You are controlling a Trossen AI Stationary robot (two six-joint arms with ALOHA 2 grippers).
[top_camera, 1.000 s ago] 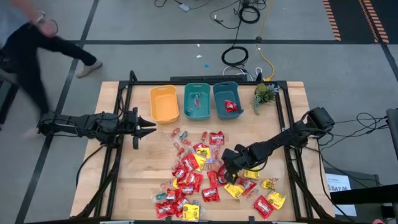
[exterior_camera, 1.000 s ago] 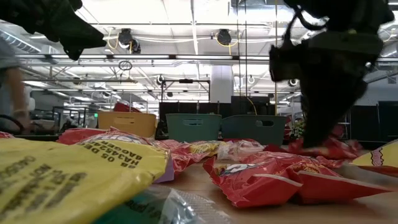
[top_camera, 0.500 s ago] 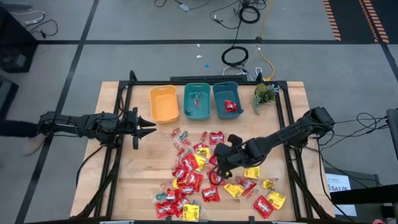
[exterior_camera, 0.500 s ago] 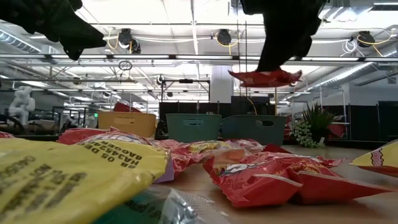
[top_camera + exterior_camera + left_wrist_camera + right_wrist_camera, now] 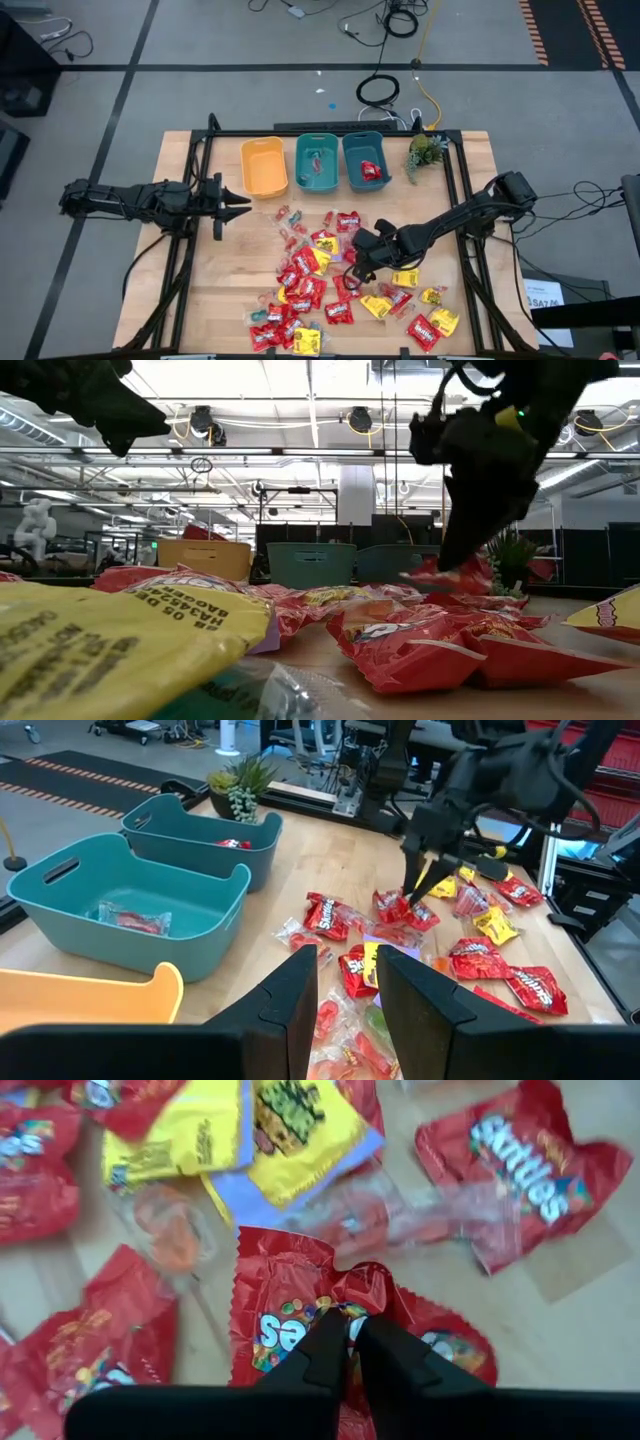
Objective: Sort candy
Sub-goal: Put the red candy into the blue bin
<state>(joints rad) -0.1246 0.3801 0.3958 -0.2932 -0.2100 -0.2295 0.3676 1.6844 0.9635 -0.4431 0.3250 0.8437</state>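
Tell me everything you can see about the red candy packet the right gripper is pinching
The red candy packet is a glossy, crinkled foil-like pouch with white lettering and small coloured sweets printed on it, its edges serrated. The right gripper is shut on it, pinching a raised fold near its middle so the wrapper puckers there. In the low view it hangs just above the other sweets, tilted. It is over the middle of the wooden table, amid the scattered pile, with yellow packets and other red packets nearby.
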